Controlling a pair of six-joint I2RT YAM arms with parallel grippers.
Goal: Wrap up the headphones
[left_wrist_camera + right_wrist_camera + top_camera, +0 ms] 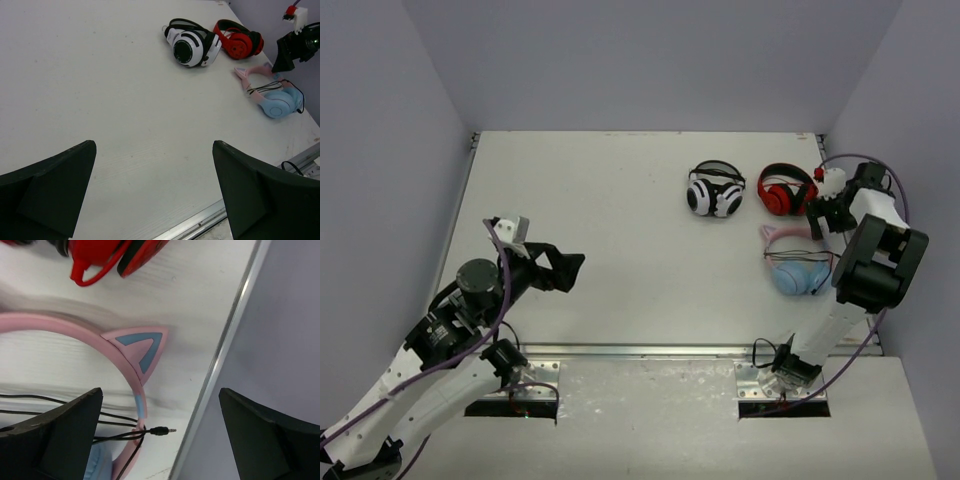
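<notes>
The headphones [131, 356] show a smooth pink plastic headband — faintly shiny. The table [100, 100] is matt white; the red-and-black pair [100, 262] is glossy.

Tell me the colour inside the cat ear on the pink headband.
Blue, rimmed pink. The cat ear shows best from the right wrist.

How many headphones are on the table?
3. A white-and-black pair lies toward the far right, a red pair sits just right of it, and the pink cat-ear pair lies closer in, in front of the red one. None seem hidden.
</notes>
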